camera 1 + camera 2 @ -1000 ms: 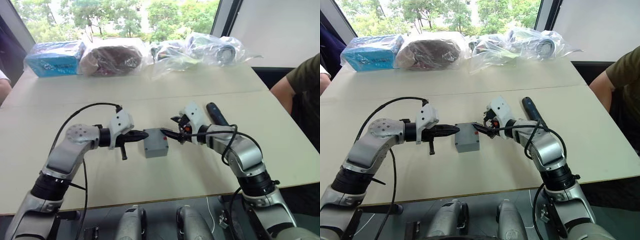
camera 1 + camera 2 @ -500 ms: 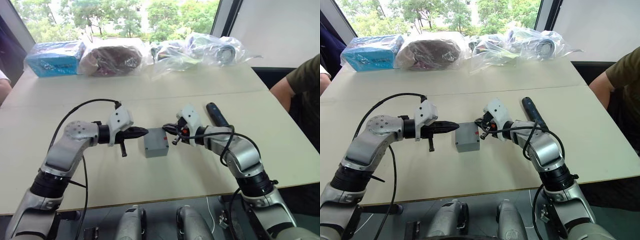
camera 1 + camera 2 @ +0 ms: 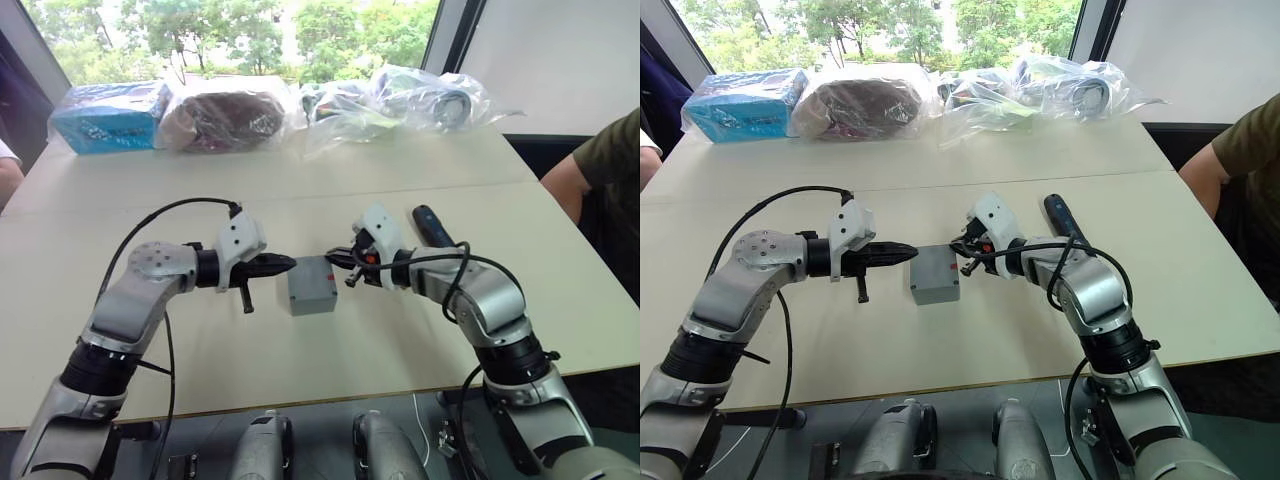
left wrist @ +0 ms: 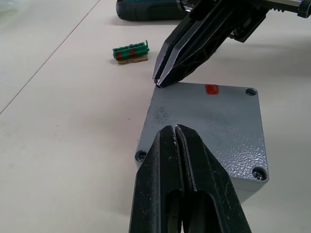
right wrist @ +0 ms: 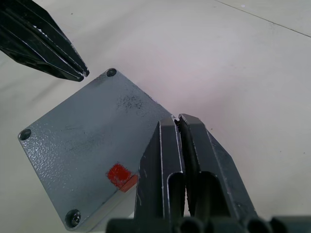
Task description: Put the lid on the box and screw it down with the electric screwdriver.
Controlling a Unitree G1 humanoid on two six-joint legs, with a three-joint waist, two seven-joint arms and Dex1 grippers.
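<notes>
The grey box point(image 3: 314, 303) sits mid-table with the flat grey lid point(image 4: 209, 126) lying on it; the lid has a screw in each corner and a small red mark. My left gripper point(image 3: 290, 263) is shut, its tip hovering over the lid's left edge. My right gripper point(image 3: 334, 259) is shut too, with its tip at the lid's far right corner. In the right wrist view the lid point(image 5: 82, 141) lies between the two tips. The dark electric screwdriver point(image 3: 432, 226) lies on the table behind my right arm, untouched.
A small green block point(image 4: 130, 52) lies on the table beyond the box. A blue package point(image 3: 105, 115) and several plastic bags point(image 3: 400, 100) line the far edge. A person's arm point(image 3: 590, 170) is at the right side, and another person's elbow point(image 3: 8, 170) at the left.
My right gripper has closed at the lid's far corner. The left gripper has lifted a touch. The box and lid have not moved.
</notes>
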